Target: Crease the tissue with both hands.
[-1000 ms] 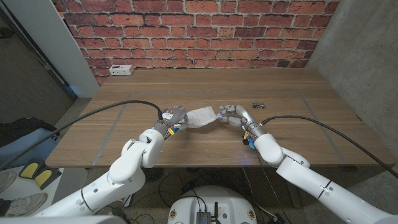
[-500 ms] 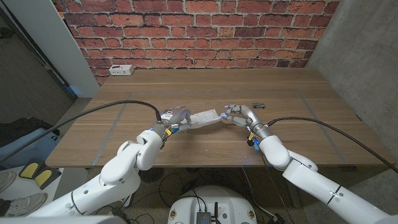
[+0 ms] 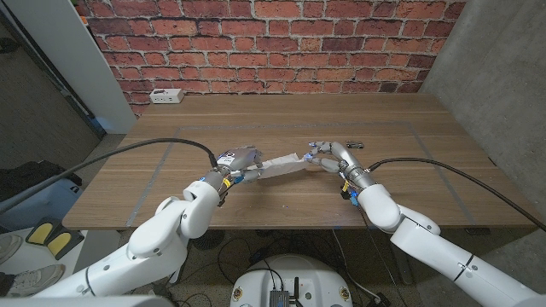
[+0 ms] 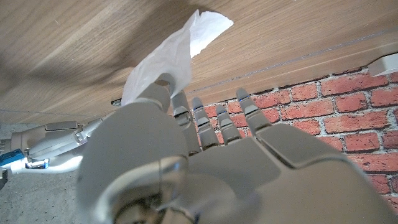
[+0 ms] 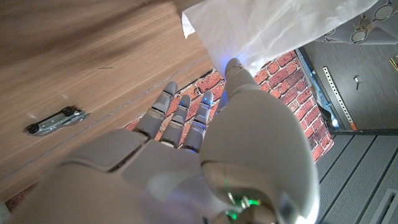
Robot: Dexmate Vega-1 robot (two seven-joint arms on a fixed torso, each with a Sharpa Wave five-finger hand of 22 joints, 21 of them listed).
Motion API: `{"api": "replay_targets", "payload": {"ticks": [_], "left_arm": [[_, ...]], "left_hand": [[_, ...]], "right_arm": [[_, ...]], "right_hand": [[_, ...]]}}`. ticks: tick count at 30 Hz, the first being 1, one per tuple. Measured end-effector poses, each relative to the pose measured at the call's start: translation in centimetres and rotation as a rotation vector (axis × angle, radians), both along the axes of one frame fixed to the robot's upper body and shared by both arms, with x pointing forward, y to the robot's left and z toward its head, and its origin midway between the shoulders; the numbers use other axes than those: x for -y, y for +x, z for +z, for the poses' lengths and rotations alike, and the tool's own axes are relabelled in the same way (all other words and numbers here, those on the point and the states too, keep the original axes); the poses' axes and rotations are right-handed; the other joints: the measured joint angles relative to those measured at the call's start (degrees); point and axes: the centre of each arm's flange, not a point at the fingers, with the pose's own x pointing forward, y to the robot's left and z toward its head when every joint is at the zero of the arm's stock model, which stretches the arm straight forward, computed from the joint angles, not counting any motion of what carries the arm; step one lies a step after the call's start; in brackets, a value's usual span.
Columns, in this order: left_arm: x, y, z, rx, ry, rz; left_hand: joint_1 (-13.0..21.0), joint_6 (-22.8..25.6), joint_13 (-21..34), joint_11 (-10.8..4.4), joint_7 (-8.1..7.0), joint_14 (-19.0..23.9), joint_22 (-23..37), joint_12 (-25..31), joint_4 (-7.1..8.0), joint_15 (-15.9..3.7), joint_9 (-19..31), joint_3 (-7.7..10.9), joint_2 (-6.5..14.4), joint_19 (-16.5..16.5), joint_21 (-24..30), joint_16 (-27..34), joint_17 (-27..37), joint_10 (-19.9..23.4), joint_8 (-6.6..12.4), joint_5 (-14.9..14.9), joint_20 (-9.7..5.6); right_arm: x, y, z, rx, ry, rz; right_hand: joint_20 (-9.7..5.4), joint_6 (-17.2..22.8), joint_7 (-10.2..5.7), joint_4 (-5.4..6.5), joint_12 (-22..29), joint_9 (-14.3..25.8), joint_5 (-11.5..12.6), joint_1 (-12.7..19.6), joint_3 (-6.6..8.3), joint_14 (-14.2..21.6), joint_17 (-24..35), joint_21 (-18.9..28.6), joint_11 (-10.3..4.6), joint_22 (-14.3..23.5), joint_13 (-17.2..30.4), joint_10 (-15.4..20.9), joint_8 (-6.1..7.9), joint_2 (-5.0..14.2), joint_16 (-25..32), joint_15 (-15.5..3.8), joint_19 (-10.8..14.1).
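White tissue (image 3: 279, 165): thin, rumpled, stretched into narrow strip over table centre, ends toward 9 and 3 o'clock, 3 o'clock end slightly higher.

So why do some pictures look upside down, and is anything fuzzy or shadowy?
In the left wrist view the camera is turned, so the table sits above the bricks, a dark shadow crosses the wood, and the close left hand looks soft. In the right wrist view the right hand is blurry too, with the tissue bright white. The head view is evenly lit and sharp.
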Motion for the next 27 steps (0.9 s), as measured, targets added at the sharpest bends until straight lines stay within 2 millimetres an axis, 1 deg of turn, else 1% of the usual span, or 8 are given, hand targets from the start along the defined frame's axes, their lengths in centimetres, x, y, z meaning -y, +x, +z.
{"api": "replay_targets", "payload": {"ticks": [3, 8, 12, 15, 16, 20, 23, 27], "left_arm": [[-0.4, 0.1, 0.0, -0.002, -0.02, 0.011], [-1.0, 0.6, -0.1, -0.018, -0.054, 0.025], [-1.5, 1.1, -0.1, -0.029, -0.07, 0.034], [-1.8, 1.5, -0.2, -0.046, -0.089, 0.037], [-2.0, 1.8, -0.1, -0.053, -0.096, 0.04], [-2.4, 2.4, -0.1, -0.065, -0.104, 0.047], [-2.7, 3.1, -0.1, -0.083, -0.111, 0.05], [-3.0, 3.8, 0.0, -0.096, -0.117, 0.055]], "left_hand": [[0.06, -0.24, 0.0, 0.28, 0.24, 0.2, 0.0, 0.0, -0.23, -0.2, 0.0, 0.23, 0.06, 0.0, 0.0, 0.0, 0.0, 0.32, -0.42, 0.0, 0.0], [0.06, -0.32, 0.0, 0.28, 0.32, 0.2, 0.0, 0.0, -0.23, -0.2, 0.0, 0.24, 0.06, 0.0, 0.0, 0.0, 0.0, 0.32, -0.44, -0.01, 0.0], [0.28, -0.32, 0.0, 0.28, 0.32, 0.44, 0.0, 0.0, -0.23, 0.04, 0.01, 0.23, 0.28, 0.0, 0.0, 0.0, 0.0, 0.32, -0.64, -0.02, 0.0], [0.28, -0.33, 0.0, 0.28, 0.32, 0.5, 0.0, 0.0, -0.23, 0.1, 0.01, 0.23, 0.28, 0.0, 0.0, 0.0, 0.01, 0.32, -0.87, -0.02, 0.0], [0.28, -0.33, 0.0, 0.28, 0.32, 0.5, -0.01, 0.0, -0.23, 0.1, 0.01, 0.23, 0.28, 0.0, 0.0, 0.0, 0.01, 0.32, -0.87, -0.02, 0.0], [0.28, -0.33, 0.0, 0.28, 0.32, 0.5, -0.01, 0.0, -0.23, 0.1, 0.01, 0.23, 0.28, 0.0, 0.0, 0.0, 0.01, 0.32, -0.87, -0.02, 0.0], [0.28, -0.35, 0.0, 0.28, 0.35, 0.5, -0.01, 0.0, -0.23, 0.1, 0.02, 0.23, 0.28, 0.0, 0.0, 0.0, 0.09, 0.32, -1.31, -0.02, 0.0], [0.28, -0.63, 0.0, 0.28, 0.62, 0.5, -0.01, -0.13, -0.23, 0.1, 0.02, 0.23, 0.28, -0.01, 0.0, -0.12, 0.17, 0.32, -1.32, -0.02, 0.0]], "right_arm": [[-0.5, 0.2, 0.5, 0.003, -0.015, 0.007], [-1.3, 1.0, 1.1, 0.003, -0.039, 0.011], [-1.7, 1.5, 1.4, -0.003, -0.06, 0.013], [-2.2, 2.1, 2.2, 0.001, -0.073, 0.016], [-2.5, 2.5, 2.1, -0.007, -0.085, 0.016], [-2.9, 3.1, 2.5, -0.012, -0.099, 0.016], [-3.3, 3.9, 2.6, -0.023, -0.114, 0.013], [-3.6, 4.3, 2.7, -0.031, -0.123, 0.012]], "right_hand": [[0.0, 0.0, 0.0, 0.0, -0.38, 0.24, 0.0, 0.0, 0.0, 0.0, 0.0, 0.0, 0.0, 0.0, 0.0, 0.0, 0.0, 0.0, 0.0, 0.0, 0.0], [0.0, 0.0, 0.0, 0.24, -0.38, 0.26, 0.0, 0.01, 0.24, 0.01, 0.0, 0.0, 0.0, 0.0, 0.0, -0.41, 0.0, -0.01, -0.3, 0.0, 0.0], [0.0, 0.0, 0.0, 0.09, -0.38, 0.26, 0.01, -0.3, 0.41, 0.01, 0.0, 0.0, 0.0, 0.0, -0.01, -0.41, 0.0, -0.32, -0.45, 0.0, 0.0], [-0.22, 0.0, 0.0, 0.02, -0.38, 0.57, -0.2, -0.3, 0.48, 0.01, 0.0, 0.0, 0.0, 0.0, -0.01, -0.41, 0.11, -0.31, -0.45, 0.0, -0.21], [-0.22, 0.0, 0.0, 0.02, -0.38, 0.57, -0.22, -0.31, 0.49, 0.01, 0.01, 0.0, 0.0, 0.0, -0.01, -0.41, 0.21, -0.31, -0.45, 0.0, -0.21], [-0.22, 0.0, 0.0, 0.21, -0.38, 0.57, -0.22, -0.47, 0.68, -0.3, 0.01, 0.0, 0.0, 0.0, -0.01, -0.4, 0.23, -0.15, -0.45, -0.31, -0.21], [-0.22, -0.21, 0.21, 0.21, -0.38, 0.65, -0.22, -0.48, 0.68, -0.3, 0.01, 0.0, 0.0, 0.0, -0.01, -0.4, 0.23, -0.14, -0.45, -0.31, -0.21], [-0.22, -0.31, 0.31, 0.21, -0.38, 0.77, -0.22, -0.64, 0.68, -0.3, 0.01, 0.0, 0.02, 0.0, -0.01, -0.42, 0.23, 0.02, -0.45, -0.31, -0.21]]}}
